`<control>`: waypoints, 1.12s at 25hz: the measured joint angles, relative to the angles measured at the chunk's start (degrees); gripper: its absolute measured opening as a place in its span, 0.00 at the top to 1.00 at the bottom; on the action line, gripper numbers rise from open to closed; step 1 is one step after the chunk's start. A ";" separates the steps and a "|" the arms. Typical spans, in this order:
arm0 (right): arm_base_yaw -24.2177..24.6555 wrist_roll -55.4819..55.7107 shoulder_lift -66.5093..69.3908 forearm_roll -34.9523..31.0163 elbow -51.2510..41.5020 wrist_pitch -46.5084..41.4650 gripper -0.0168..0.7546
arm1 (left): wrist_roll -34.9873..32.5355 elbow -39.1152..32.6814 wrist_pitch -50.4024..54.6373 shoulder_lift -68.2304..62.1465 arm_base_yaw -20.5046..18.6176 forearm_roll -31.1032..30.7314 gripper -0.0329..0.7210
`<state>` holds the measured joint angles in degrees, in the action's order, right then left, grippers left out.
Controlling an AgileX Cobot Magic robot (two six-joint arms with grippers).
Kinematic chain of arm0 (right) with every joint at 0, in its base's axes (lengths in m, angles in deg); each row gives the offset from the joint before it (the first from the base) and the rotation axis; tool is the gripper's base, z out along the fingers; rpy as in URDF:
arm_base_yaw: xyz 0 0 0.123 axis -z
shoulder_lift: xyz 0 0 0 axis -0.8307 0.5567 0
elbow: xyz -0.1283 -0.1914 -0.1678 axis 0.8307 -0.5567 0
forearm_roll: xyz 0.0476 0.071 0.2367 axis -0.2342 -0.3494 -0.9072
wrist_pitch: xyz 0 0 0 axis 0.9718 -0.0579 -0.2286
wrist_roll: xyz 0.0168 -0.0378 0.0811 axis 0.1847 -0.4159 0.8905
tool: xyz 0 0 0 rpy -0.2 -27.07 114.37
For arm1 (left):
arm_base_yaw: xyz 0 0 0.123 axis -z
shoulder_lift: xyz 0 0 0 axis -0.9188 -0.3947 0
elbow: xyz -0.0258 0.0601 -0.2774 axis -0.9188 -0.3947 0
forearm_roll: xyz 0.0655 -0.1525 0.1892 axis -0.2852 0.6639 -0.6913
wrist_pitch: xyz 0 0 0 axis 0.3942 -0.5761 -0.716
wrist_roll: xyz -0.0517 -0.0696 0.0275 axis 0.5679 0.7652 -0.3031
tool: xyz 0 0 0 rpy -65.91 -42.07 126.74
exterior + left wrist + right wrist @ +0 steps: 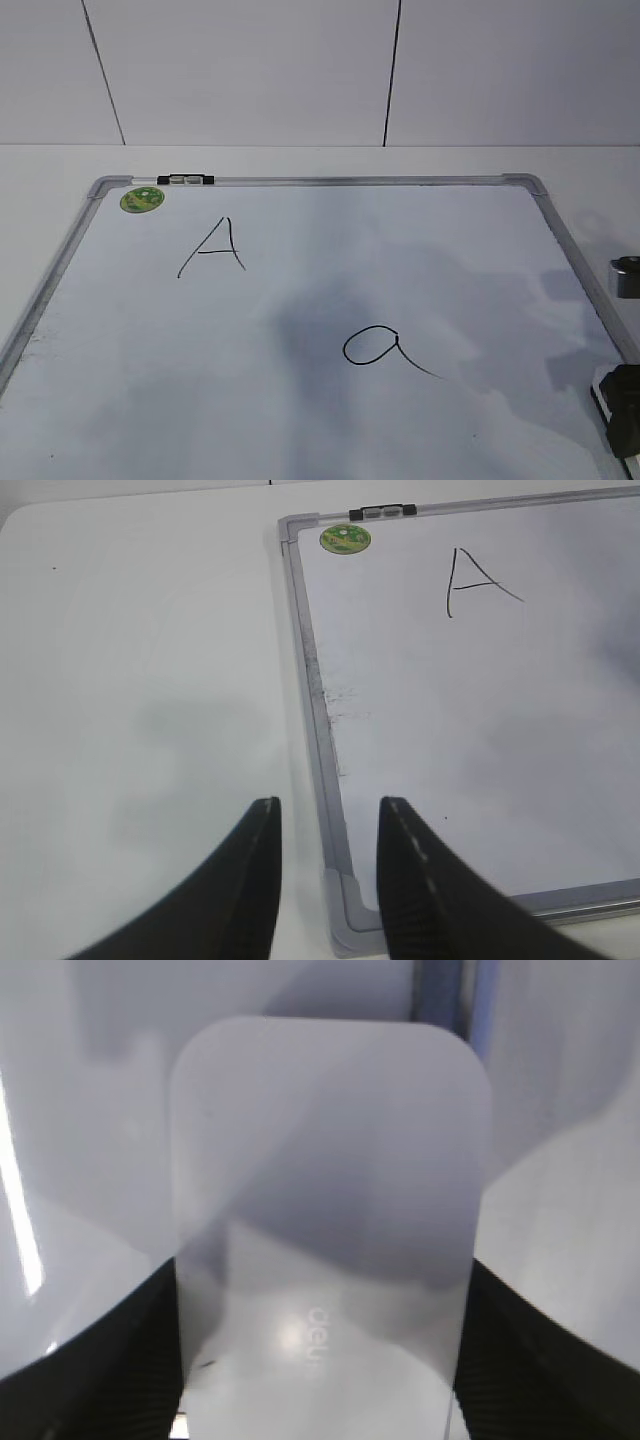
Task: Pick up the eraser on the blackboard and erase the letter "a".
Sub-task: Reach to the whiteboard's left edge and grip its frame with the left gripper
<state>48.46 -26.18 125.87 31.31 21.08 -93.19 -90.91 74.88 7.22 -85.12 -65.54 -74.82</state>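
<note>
The blackboard (pixel 150 380) is a white board with a silver frame, lying flat on the table. The letter "a" (pixel 385 347) is drawn in black right of the board's middle. The eraser (pixel 330 1160) is a white block with rounded corners and fills the right wrist view. My right gripper (pixel 320 1265) has a finger against each long side of the eraser. In the exterior view it shows as a dark shape (pixel 625 405) at the board's right edge. My left gripper (pixel 328 805) is open and empty over the board's corner frame (pixel 345 920).
A capital "A" (pixel 212 247) is drawn at the board's upper left, near a round green sticker (pixel 142 199) and a small black-and-clear clip (pixel 185 180) on the top frame. A white table (pixel 150 680) surrounds the board. A wall stands behind.
</note>
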 joint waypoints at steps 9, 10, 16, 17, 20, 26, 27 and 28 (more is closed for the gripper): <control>0.00 0.00 0.00 0.00 0.00 0.00 0.23 | 0.00 0.00 0.00 0.00 0.00 0.00 0.63; 0.00 0.00 0.00 0.00 0.00 0.00 0.24 | 0.00 0.00 0.00 0.00 0.00 0.00 0.63; 0.00 0.10 0.00 0.00 0.08 -0.22 0.24 | 0.00 0.00 0.00 0.00 0.00 0.00 0.63; 0.00 0.10 0.00 0.00 0.08 -0.33 0.24 | 0.00 0.00 0.00 0.00 0.00 0.00 0.63; 0.00 0.10 0.00 0.00 0.08 -0.54 0.24 | 0.00 0.00 0.00 0.00 0.00 0.00 0.63; 0.00 0.10 0.00 0.10 0.08 -0.54 0.24 | 0.00 0.00 0.00 0.00 0.00 0.00 0.63; 0.00 0.10 0.00 0.10 0.08 -0.54 0.24 | 0.00 0.00 0.00 0.00 0.00 0.00 0.63; 0.00 0.10 0.00 0.10 0.08 -0.54 0.24 | 0.00 0.00 0.00 0.00 0.00 0.00 0.63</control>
<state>48.46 -26.08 125.87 31.41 21.16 -93.72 -90.91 74.88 7.22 -85.12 -65.54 -74.82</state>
